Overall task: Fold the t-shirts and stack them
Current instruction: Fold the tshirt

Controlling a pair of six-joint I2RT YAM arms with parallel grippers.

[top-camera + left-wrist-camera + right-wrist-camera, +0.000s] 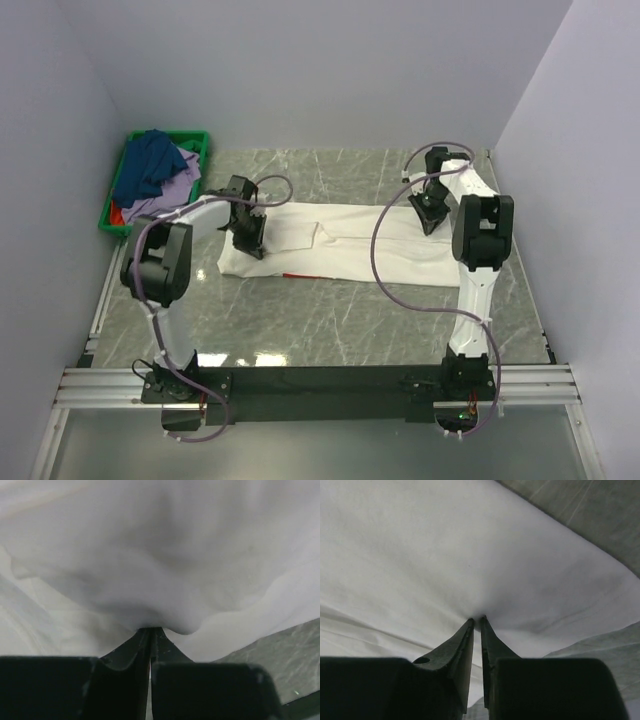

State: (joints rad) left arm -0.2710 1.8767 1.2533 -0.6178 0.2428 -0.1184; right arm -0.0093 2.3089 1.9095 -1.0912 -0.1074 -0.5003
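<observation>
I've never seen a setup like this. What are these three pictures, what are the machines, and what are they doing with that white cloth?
These are two robot arms bolted to a table's near edge. One picture looks down from above; the other two come from cameras on each wrist. A white t-shirt lies spread on the marble table. The left gripper is shut and empty, down at the shirt near one end; the right gripper is also shut and empty, down at the cloth near the other end. In the far left corner a green crate holds more t-shirts: dark blue, lavender and red.
</observation>
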